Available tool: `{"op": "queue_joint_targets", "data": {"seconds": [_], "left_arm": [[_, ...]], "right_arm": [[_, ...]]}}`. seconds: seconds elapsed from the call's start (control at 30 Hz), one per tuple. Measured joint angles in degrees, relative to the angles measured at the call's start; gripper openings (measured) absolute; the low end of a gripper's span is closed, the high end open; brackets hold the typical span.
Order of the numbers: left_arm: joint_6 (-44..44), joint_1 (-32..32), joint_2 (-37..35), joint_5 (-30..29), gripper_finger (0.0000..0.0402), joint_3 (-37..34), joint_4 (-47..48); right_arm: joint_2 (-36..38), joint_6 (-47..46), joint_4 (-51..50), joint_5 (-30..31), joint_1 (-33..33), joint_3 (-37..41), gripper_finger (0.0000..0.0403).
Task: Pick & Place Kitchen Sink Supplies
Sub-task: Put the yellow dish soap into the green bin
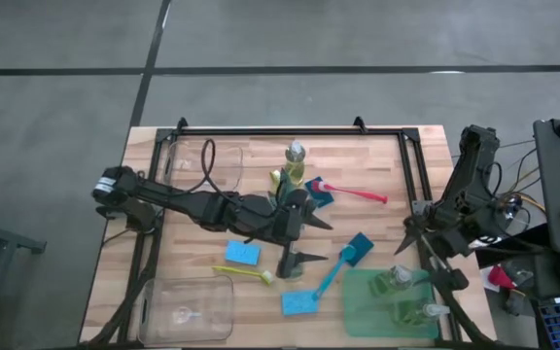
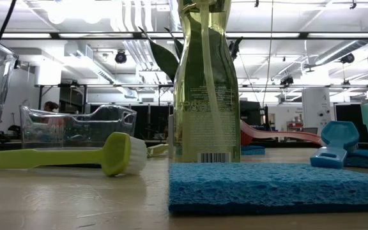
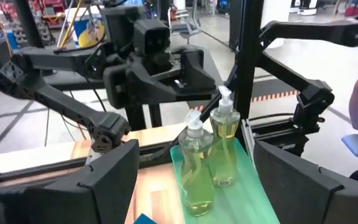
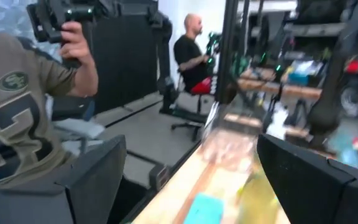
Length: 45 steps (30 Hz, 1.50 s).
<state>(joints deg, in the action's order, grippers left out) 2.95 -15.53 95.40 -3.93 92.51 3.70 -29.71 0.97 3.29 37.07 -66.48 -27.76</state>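
Two pump bottles are already standing in the green tray at the lower right of the high view, so the task looks partly done. A third bottle is waiting at upper centre of the worktop, beside the red-pink brush. Two blue sponges, the blue brush and the yellow-green brush are lying loose across the centre and lower centre. The clear bin at lower left looks nearly bare.

The left hand is hovering mid-frame among the loose supplies, fingers spread wide and holding nothing. The right hand is waiting at the right edge just above the tray, likewise open and empty.
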Motion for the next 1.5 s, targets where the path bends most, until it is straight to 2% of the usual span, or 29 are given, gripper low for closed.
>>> {"op": "queue_joint_targets", "data": {"seconds": [0.13,0.37,0.5,0.67,0.9,1.07,1.27,1.5], "left_arm": [[2.3,-1.1,-2.6,0.0,0.0310,0.0,4.4],[1.0,-5.0,-4.6,-1.2,0.0310,0.0,15.5],[-2.2,-7.8,-5.8,-6.1,0.0310,0.0,23.6],[-9.5,-10.0,-6.9,-13.4,0.0310,0.0,33.1],[-17.0,-12.1,-7.1,-14.2,0.0310,-6.3,34.2],[-20.5,-13.6,-8.8,-19.4,0.0310,-14.8,27.6],[-23.6,-14.1,-11.7,-20.7,0.0310,-25.9,15.8],[-22.9,-14.2,-13.0,-21.9,0.0310,-38.8,-7.0]], "right_arm": [[0.0,4.6,-0.1,0.7,0.0,-2.4,0.0347],[0.0,6.7,-0.1,3.0,0.0,-2.7,0.0337],[0.0,6.3,-0.1,6.3,0.0,-2.3,0.0334],[-0.1,5.2,0.1,6.6,0.0,-2.6,0.0338],[-0.1,5.2,0.4,6.6,0.0,-2.6,0.0343],[-0.7,4.7,0.5,6.6,0.0,-2.6,0.0343],[-1.4,4.6,0.4,6.6,0.0,-2.6,0.0343],[-1.9,5.0,0.4,6.5,0.0,-2.6,0.0337]]}}
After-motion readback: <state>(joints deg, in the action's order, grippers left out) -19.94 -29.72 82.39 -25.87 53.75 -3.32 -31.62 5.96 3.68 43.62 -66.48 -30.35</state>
